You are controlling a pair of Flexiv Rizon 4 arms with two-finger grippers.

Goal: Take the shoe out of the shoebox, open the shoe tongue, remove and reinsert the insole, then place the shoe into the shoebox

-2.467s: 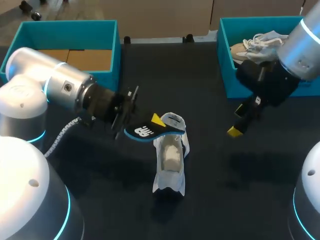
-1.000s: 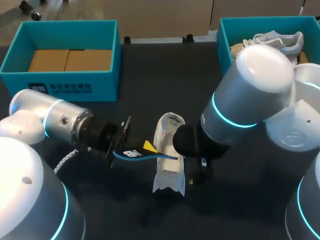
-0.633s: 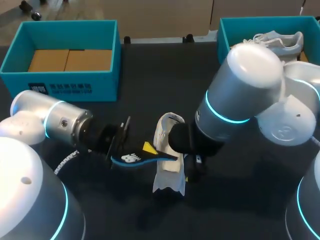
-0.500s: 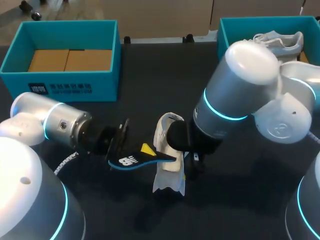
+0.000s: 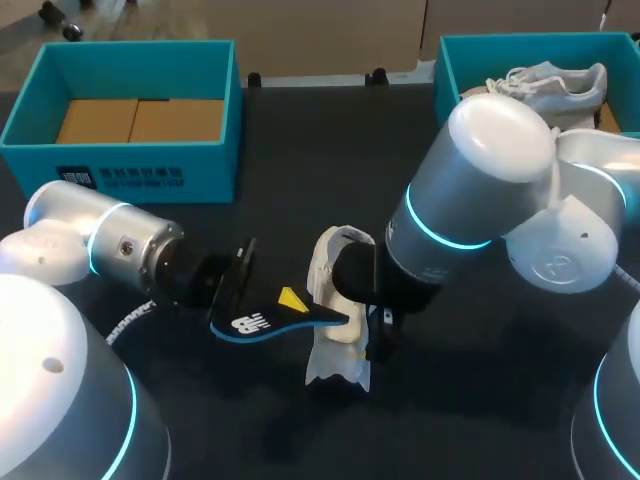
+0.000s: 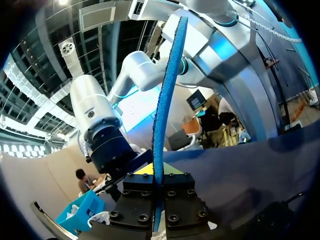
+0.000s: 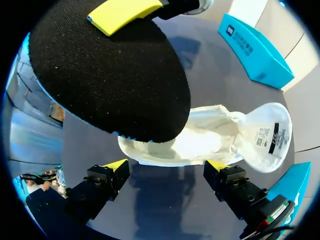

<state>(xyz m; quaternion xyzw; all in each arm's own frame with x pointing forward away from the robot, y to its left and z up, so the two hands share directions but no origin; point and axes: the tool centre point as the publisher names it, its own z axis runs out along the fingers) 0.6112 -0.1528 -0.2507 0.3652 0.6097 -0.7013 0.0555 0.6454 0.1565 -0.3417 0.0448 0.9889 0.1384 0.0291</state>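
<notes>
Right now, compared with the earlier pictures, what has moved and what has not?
The right gripper swung in from beside the right shoebox to the shoe, open. The left gripper, still shut on the insole, drew it lower and leftward. The shoe, that shoebox and the left shoebox stayed put.

My left arm (image 5: pixel 120 250) comes in low from the left, wrist near level. Its end effector (image 5: pixel 290 300) is clamped on the insole (image 5: pixel 250 322). My right arm (image 5: pixel 470 200) extends in from the right to the middle, wrist pointing down, and its end effector (image 7: pixel 166 165) has fingers spread wide, gripping nothing.
</notes>
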